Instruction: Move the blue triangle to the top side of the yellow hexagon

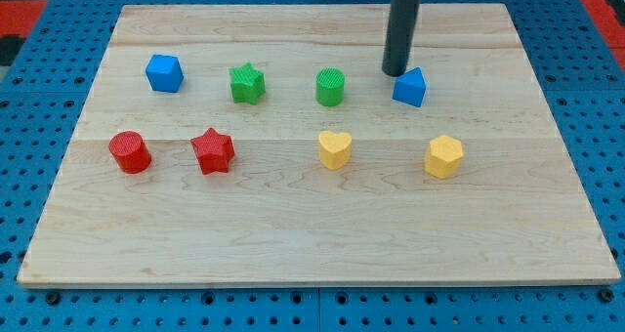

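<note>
The blue triangle (410,87) lies on the wooden board at the upper right. The yellow hexagon (443,156) lies below it and a little to the right. My tip (394,73) stands just at the triangle's upper left edge, touching or nearly touching it. The dark rod rises from there out of the view's top.
A blue cube (164,73), green star (247,83) and green cylinder (331,87) stand in the upper row. A red cylinder (129,151), red star (212,150) and yellow heart (334,148) stand in the lower row. The board's right edge (566,137) is near.
</note>
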